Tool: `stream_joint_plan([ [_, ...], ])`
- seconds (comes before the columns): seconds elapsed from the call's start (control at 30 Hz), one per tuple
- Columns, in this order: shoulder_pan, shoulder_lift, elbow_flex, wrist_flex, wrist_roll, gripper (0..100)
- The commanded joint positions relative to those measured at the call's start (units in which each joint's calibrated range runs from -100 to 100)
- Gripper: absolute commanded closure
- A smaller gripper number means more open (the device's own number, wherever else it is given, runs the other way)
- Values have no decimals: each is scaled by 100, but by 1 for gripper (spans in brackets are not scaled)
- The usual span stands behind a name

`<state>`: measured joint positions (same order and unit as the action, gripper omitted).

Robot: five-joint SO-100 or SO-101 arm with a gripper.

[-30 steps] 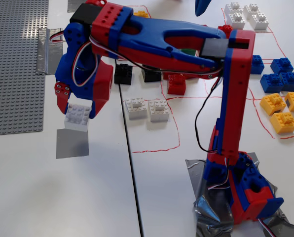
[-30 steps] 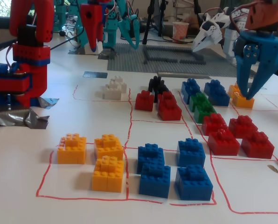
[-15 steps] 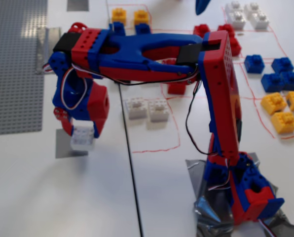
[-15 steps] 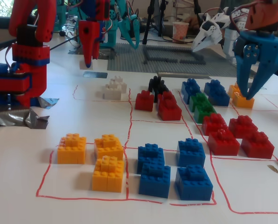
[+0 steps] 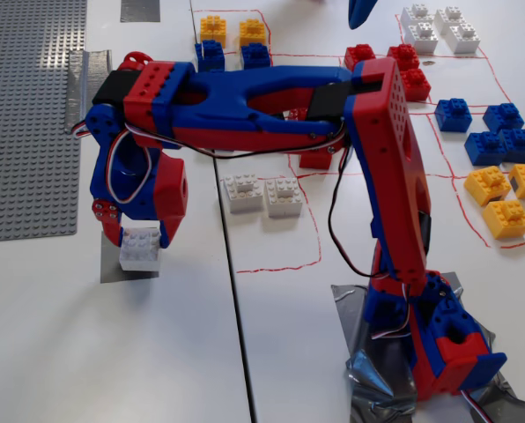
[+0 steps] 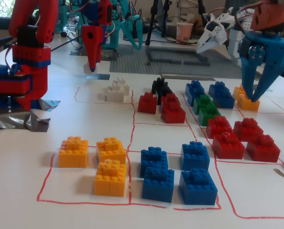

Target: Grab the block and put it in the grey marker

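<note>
The white block (image 5: pixel 141 248) is held between the fingers of my red and blue gripper (image 5: pixel 139 240), which is shut on it. The block is low over the grey marker (image 5: pixel 111 266), a flat square patch, and covers its right part. I cannot tell whether the block touches the patch. In the low fixed view the gripper (image 6: pixel 92 66) points straight down at the far left, just above the grey marker (image 6: pixel 98 76); a sliver of the block (image 6: pixel 90 70) shows under the red finger.
Two white bricks (image 5: pixel 262 194) lie right of the gripper inside a red-lined box. A large grey baseplate (image 5: pixel 25 115) fills the far left. Yellow (image 5: pixel 502 196), blue (image 5: pixel 496 134) and red (image 5: pixel 395 62) bricks lie on the right. Another arm's blue gripper (image 6: pixel 256 71) hangs over the bricks.
The gripper has carried the block down and slightly toward the front, from above the marker's far edge to low over the patch. The arm has stretched out flatter.
</note>
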<state>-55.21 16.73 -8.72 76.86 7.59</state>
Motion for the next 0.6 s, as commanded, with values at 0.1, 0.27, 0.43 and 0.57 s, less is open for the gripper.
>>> stream_joint_plan([
  [0.1, -13, -147, -536, -112, -73, 83],
  [0.27, -4, -122, -509, -201, -171, 73],
  [0.43, 6, -105, -563, -153, -244, 69],
  [0.57, 6, -237, -981, 99, -308, 68],
])
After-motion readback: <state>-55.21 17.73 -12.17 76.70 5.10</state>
